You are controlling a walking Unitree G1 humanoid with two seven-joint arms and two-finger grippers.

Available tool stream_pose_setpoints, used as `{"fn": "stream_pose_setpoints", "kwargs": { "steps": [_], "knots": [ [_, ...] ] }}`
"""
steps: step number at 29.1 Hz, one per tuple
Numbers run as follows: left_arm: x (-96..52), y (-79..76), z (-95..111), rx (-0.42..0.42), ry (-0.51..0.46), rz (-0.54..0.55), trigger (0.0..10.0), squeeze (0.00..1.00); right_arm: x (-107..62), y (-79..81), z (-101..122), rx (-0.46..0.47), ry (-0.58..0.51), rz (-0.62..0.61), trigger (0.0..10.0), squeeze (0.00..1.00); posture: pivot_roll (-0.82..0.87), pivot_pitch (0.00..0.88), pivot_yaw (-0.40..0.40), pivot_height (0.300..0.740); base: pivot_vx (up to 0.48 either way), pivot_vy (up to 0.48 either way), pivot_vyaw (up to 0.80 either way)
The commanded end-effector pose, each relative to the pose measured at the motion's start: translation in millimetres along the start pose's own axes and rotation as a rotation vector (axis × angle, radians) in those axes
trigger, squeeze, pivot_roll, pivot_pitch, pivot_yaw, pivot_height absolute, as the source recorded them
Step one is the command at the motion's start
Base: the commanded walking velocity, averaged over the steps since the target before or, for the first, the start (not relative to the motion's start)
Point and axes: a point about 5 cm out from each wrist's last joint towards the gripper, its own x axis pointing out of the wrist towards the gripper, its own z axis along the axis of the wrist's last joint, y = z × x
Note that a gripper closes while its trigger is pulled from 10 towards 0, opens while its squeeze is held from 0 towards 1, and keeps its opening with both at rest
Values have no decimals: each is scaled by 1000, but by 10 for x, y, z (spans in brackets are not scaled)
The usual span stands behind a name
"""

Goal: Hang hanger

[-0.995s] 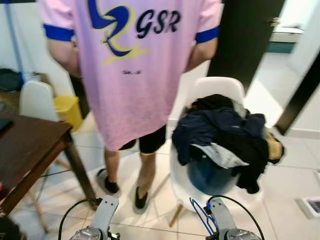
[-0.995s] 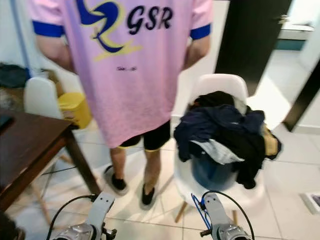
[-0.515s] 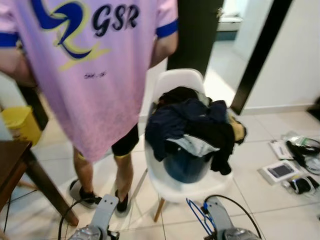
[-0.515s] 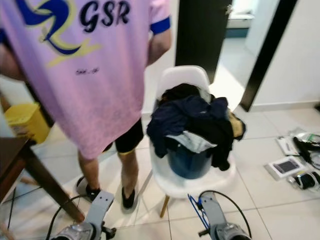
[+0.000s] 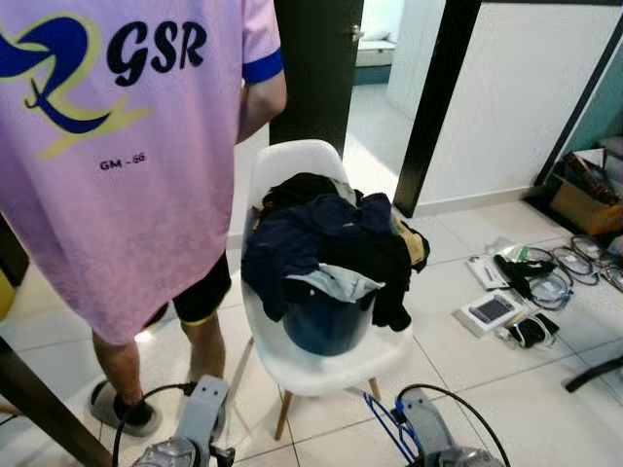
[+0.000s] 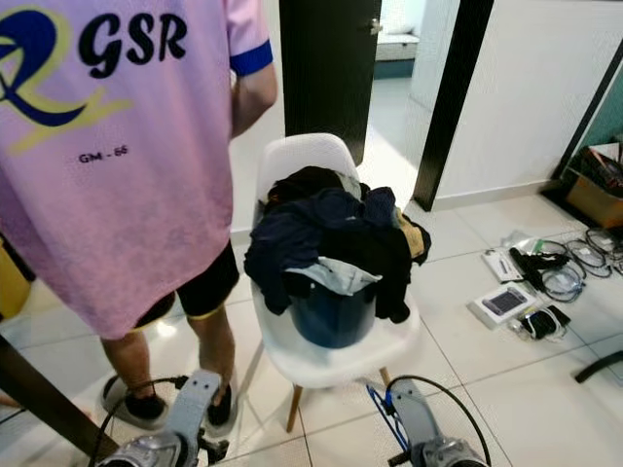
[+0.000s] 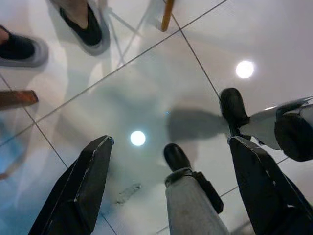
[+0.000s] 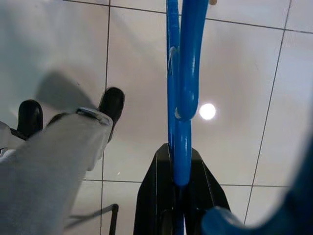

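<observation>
hanger (image 8: 182,93): blue, clamped between the 2 black fingers (image 8: 200,188) of the right gripper (image 8: 180,181), low over the tiled floor (image 8: 239,88); its blue loop also shows by the right arm at the lower edge of the left eye view.
right gripper: fingers closed tight on the hanger.
left gripper (image 7: 168,186): fingers spread wide with nothing between them, pointing down at the floor.
chair (image 5: 292,165): white, straight ahead, piled with dark clothes (image 5: 331,238) over a blue bucket (image 5: 326,326).
person (image 5: 117,156): in a pink shirt, back turned, standing just left of the chair.
floor, right side: cables and small devices (image 5: 521,292) scattered, well apart from the chair.
</observation>
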Motion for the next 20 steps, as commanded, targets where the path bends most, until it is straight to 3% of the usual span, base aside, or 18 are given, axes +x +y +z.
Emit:
{"fn": "stream_pose_setpoints", "kwargs": {
  "steps": [1, 20],
  "knots": [
    [2, -29, -64, -24, 23, -9, 10000, 0, -7, -19, 56, -4, -19, -3, 10000, 0, 24, 0, -4, 740, 0, -461, 0],
    [1, -30, -65, -32, 21, -16, 10000, 0, -8, -20, 61, -19, -17, -4, 10000, 0, 24, 0, -5, 740, 0, -467, 0]
  ]
}}
